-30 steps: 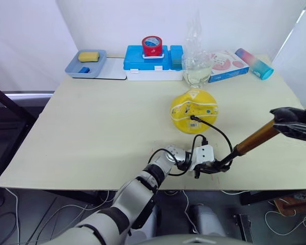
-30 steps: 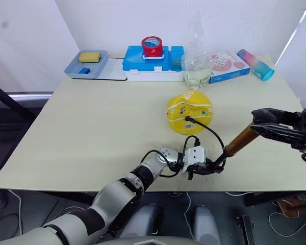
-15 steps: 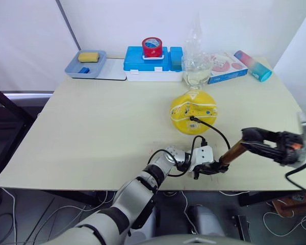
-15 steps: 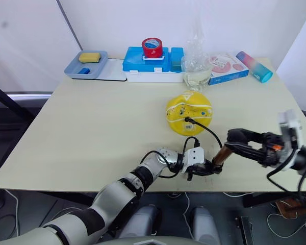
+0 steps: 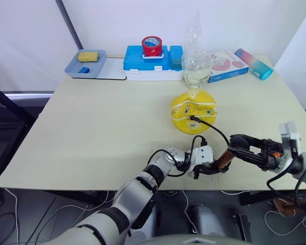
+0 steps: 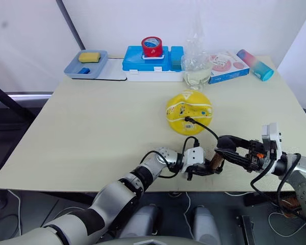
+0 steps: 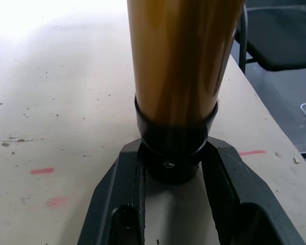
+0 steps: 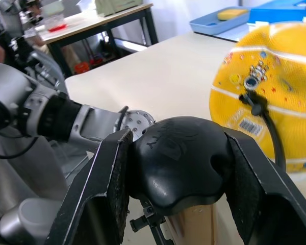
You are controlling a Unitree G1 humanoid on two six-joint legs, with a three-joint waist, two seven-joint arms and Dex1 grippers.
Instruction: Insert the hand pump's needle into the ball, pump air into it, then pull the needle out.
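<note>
Your right gripper, clenched on the hand pump's T-handle, has pushed it down toward the end cap grasped by your left gripper. With the needle seated in the ball, this stroke likely delivers air.

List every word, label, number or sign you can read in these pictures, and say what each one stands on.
None can be read.
The ball: small printed pictures and a white barcode-like label, too small and blurred to read.
The black T-handle of the hand pump, in the right hand: embossed marks, not legible.
The pink and white box: print too small.
The red tape roll: label too small.
</note>
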